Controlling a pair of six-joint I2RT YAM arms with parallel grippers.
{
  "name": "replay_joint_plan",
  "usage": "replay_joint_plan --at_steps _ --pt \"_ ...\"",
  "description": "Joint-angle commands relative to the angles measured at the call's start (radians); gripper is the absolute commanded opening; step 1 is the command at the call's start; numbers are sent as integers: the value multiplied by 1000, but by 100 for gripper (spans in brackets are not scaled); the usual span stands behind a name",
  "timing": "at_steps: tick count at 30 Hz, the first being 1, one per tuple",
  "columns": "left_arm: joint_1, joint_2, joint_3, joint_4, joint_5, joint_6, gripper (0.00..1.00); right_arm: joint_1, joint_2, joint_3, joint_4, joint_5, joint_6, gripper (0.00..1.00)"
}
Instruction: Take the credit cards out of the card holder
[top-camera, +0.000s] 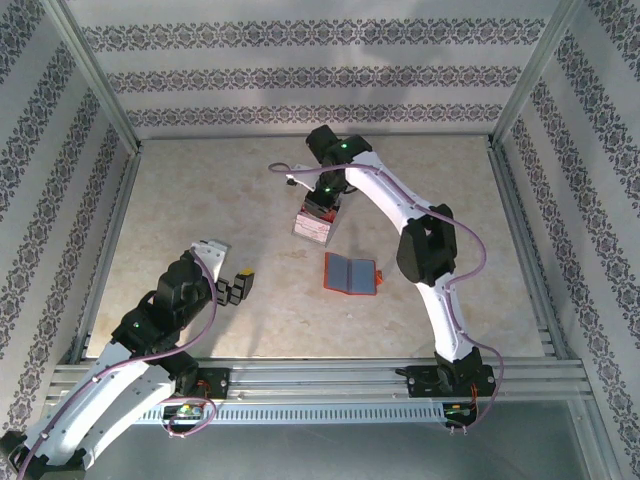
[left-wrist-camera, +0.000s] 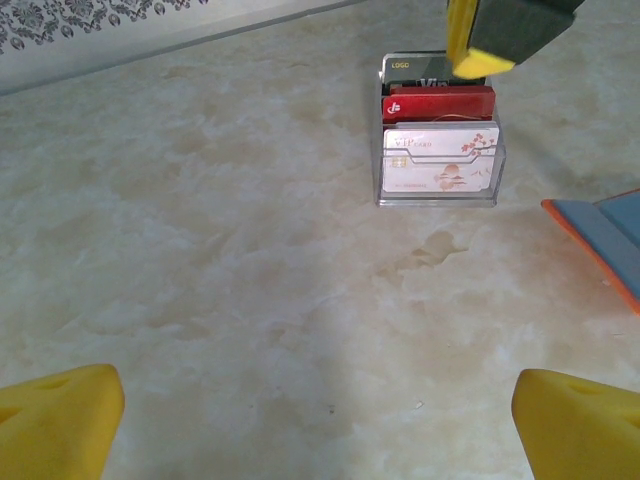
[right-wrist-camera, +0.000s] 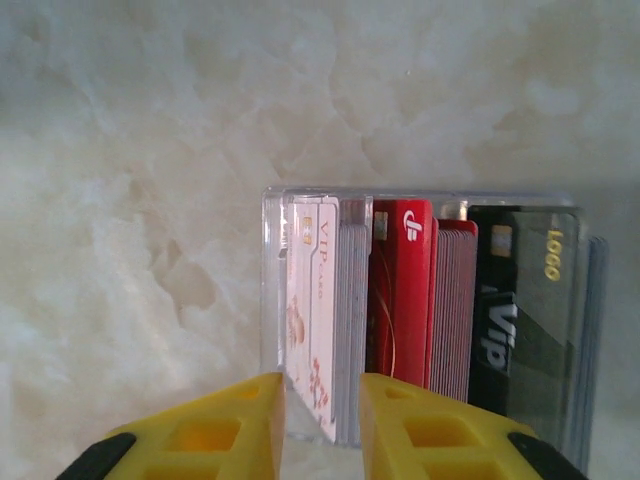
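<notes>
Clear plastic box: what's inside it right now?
Cards standing in rows: a white VIP card in front, a red card behind it, a black card at the back. Front cards cover the rear ones' lower parts.

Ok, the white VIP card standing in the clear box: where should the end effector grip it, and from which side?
Probably its top long edge, from straight above, pinching the front and back faces. The white VIP card stands upright in the front slot of the clear box, with its upper strip clear of the front wall.
</notes>
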Motion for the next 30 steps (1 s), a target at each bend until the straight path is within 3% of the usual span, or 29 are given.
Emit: replay_joint_plan --at_steps 1,13,19,24,30 --pt "-8 -2 28 46 2 -30 100 -14 -117 -65 13 -18 44 29" --pt "-8 34 63 70 -69 -43 100 -35 -561 -524 191 56 124 43" --pt "-8 46 85 82 -75 -59 100 -56 -807 -751 307 105 195 63" --pt "-8 43 103 79 -78 -58 100 -132 -1003 -918 402 82 315 77" --pt "-8 38 120 62 -90 -52 100 -250 -1193 -1061 471 38 410 85"
